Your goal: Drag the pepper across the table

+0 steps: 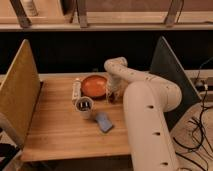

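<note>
The pepper (pixel 112 98) shows only as a small dark reddish spot on the table (pixel 60 135), just right of the orange bowl, directly under my gripper. My gripper (pixel 112 94) points down at that spot, hanging from the white arm that bends over the bowl's right edge. Most of the pepper is hidden by the gripper. Whether it is held cannot be told.
An orange bowl (pixel 94 86) sits at the table's back middle, with a white bottle (pixel 76 90) lying to its left. A cup (pixel 84 106) and a light blue sponge (pixel 104 121) stand nearer the front. A yellowish board (pixel 20 92) walls the left side, a dark panel (pixel 170 75) the right.
</note>
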You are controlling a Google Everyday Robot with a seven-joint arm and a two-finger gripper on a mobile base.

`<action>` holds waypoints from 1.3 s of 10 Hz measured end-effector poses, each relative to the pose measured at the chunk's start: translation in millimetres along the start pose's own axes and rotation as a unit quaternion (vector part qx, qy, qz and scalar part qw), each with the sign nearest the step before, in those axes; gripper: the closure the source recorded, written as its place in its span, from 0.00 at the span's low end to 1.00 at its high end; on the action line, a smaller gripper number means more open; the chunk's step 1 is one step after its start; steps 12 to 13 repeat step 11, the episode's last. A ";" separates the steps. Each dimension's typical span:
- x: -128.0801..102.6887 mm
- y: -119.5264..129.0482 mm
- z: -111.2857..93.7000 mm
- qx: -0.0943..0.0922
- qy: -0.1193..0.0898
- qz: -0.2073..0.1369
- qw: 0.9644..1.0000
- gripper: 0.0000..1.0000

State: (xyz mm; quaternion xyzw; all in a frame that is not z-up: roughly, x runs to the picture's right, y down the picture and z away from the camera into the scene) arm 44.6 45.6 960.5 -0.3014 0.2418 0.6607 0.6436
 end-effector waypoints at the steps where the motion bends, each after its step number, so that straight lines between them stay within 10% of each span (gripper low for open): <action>1: -8.7 -0.4 -8.1 -0.006 -0.010 0.001 1.000 1.00; 7: -43.1 -75.6 -52.8 -0.025 -0.060 0.070 0.995 1.00; 13: -43.6 -76.9 -53.9 -0.025 -0.060 0.073 0.995 0.79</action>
